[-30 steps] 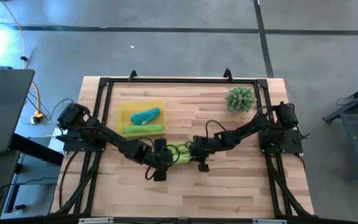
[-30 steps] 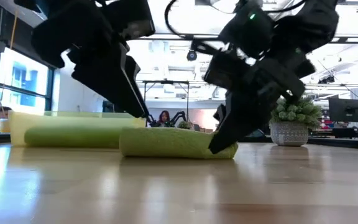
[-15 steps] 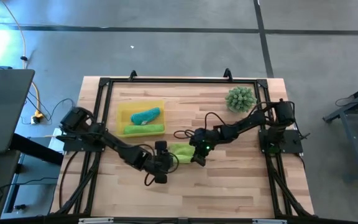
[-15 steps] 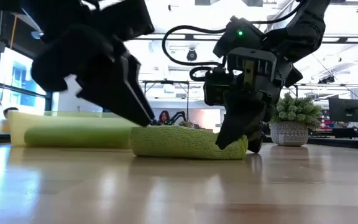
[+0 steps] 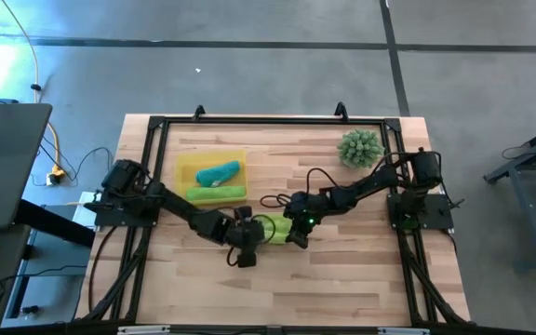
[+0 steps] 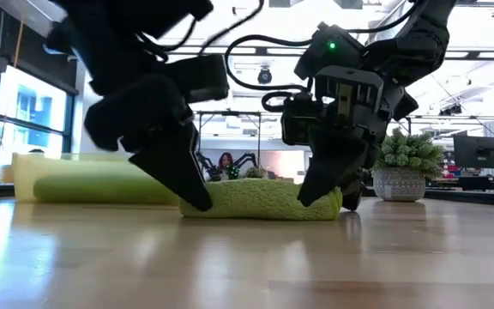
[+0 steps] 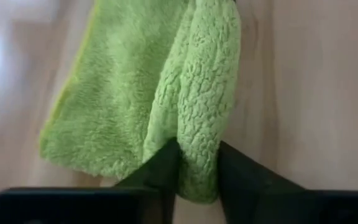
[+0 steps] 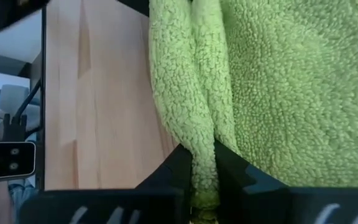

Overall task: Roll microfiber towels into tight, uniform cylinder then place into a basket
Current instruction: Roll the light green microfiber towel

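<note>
Mid-table in the high view, lime towel (image 5: 274, 228) lying loosely rolled, pinched at its left end by left gripper (image 5: 247, 234) and at its right end by right gripper (image 5: 296, 232), both clamped narrow on a fold. Up-left, yellow basket (image 5: 186, 167) holding teal towel (image 5: 218, 173) and green roll (image 5: 217, 193); plant (image 5: 360, 147) upper right

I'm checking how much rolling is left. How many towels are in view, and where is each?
3. A teal towel and a rolled green towel lie in the yellow basket. Another green towel lies mid-table, pinched by the left claw and right claw.
</note>
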You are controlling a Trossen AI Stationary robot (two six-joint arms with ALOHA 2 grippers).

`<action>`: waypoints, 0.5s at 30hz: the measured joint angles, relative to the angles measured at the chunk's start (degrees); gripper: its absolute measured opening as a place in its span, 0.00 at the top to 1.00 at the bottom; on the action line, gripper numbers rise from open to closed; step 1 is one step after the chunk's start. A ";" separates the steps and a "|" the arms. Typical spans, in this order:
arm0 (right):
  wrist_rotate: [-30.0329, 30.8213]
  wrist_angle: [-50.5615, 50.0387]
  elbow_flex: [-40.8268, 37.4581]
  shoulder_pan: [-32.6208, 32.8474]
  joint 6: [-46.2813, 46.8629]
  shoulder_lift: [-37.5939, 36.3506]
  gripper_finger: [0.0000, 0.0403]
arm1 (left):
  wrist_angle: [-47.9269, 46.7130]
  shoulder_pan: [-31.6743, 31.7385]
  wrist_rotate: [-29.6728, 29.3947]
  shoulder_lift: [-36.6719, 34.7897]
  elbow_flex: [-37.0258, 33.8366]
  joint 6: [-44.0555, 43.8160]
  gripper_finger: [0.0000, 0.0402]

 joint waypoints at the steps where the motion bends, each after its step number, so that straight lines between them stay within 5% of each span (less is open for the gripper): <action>1: 0.02 0.00 0.00 0.00 -0.31 0.00 0.93 | 0.04 0.68 2.48 -0.01 0.01 -0.50 0.82; 5: 0.10 0.00 -0.02 0.08 -1.36 0.00 0.93 | 0.28 3.70 11.80 -0.16 0.13 -2.83 0.97; 15: -1.66 0.20 -0.02 0.14 -3.56 0.04 0.85 | -0.32 10.49 34.01 0.04 0.15 -2.73 0.98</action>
